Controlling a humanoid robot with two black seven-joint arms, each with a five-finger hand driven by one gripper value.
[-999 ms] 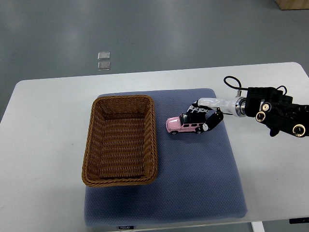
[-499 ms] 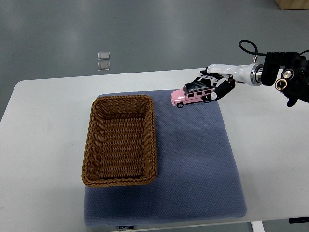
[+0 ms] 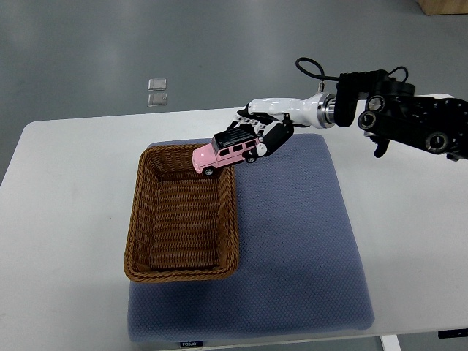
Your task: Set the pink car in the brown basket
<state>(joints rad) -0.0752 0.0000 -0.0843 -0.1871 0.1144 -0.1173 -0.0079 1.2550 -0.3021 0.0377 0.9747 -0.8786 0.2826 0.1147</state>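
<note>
Right hand [image 3: 265, 131] holding the pink car [image 3: 227, 152] above the far right corner of the brown basket [image 3: 183, 273]. Below and to the hand's left, the basket interior lies open; its woven rim is the only barrier. Beneath and behind the hand, the blue mat [image 3: 300, 241] on the table [image 3: 66, 219] is unobstructed.

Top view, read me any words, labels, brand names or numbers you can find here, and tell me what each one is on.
Small label at the near edge of the blue mat: there is print on it, but it is too small and blurred to read.
Pink car, held in the right hand: no readable print.
Brown basket, white table: no text.
Nothing else carries legible writing.
</note>
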